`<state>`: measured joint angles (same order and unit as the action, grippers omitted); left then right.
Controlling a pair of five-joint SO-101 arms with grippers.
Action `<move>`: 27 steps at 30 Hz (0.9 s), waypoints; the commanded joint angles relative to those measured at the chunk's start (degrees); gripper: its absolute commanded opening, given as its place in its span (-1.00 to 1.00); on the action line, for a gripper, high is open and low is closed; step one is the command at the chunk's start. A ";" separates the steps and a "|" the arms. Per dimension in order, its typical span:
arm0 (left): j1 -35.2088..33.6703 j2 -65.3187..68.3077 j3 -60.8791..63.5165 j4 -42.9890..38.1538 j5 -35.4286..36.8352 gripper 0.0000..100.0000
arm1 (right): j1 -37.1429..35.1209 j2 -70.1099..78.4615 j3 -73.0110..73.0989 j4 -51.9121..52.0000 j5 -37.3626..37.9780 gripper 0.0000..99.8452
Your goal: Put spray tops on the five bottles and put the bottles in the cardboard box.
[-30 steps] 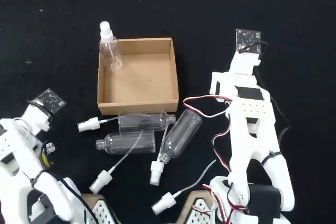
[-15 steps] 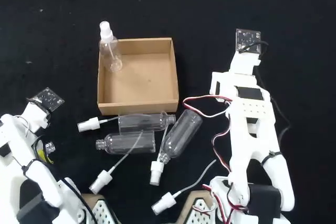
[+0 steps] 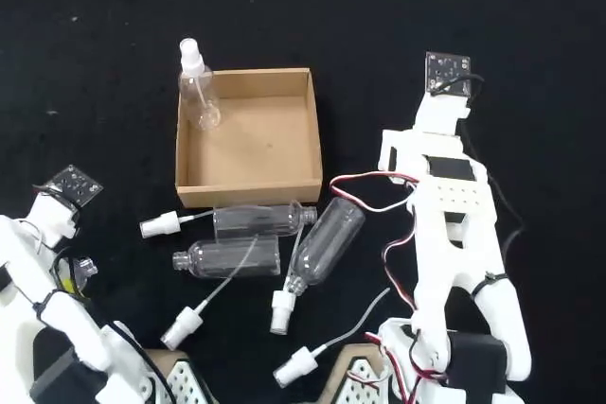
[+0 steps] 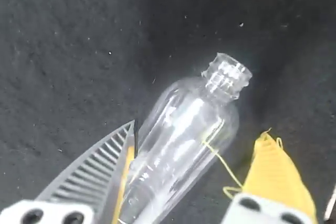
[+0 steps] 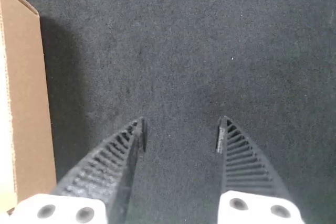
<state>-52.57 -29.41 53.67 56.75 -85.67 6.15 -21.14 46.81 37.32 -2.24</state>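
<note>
The cardboard box (image 3: 248, 194) is square, shallow and open-topped; a capped bottle (image 3: 197, 87), clear with a white spray top, stands upright in its far-left corner. Just in front of the box two clear, uncapped bottles lie side by side: the first lying bottle (image 3: 256, 219) has its neck to the right; the second lying bottle (image 3: 232, 257) has its neck to the left. Beside them the slanted bottle (image 3: 327, 238) lies diagonally, with a white top at its near end. Three loose spray tops lie around them, tubes trailing: one (image 3: 161, 225), another (image 3: 180, 328), the last (image 3: 296, 366). The fifth bottle (image 4: 184, 140), uncapped with a threaded neck, lies between the left gripper's open fingers.
</note>
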 commanded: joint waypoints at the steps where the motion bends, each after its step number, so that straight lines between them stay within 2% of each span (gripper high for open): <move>1: -0.57 0.00 -0.48 -0.79 -20.40 -0.51 | 1.05 -2.42 -2.24 -1.58 0.09 -0.60; 7: 0.13 0.00 -0.31 -0.18 -20.48 -0.89 | 0.97 -2.42 -2.24 -1.58 0.00 -0.60; 13: 0.22 -0.62 -1.80 7.12 -19.52 -0.91 | 1.05 -2.42 -2.24 -1.58 0.00 -0.60; 16: -2.24 -0.62 -5.67 9.93 -11.16 -0.91 | 1.05 -2.42 -2.24 -1.58 0.00 -0.60; 21: -6.46 -0.53 -7.87 9.49 13.63 -0.91 | 0.97 -2.42 -2.24 -1.58 0.00 -0.60; 23: -8.22 -0.53 -7.78 10.11 20.57 -0.90 | 0.88 -2.42 -2.24 -1.58 0.00 -0.60; 25: -9.89 -0.53 -7.87 11.43 22.33 -0.82 | 0.88 -2.42 -2.24 -1.58 0.00 -0.60; 27: -10.86 -0.53 -7.87 11.52 22.86 -0.64 | 0.88 -2.42 -2.24 -1.58 0.00 -0.60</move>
<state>-61.71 -29.49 48.92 67.91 -64.84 6.15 -21.14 46.81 37.32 -2.24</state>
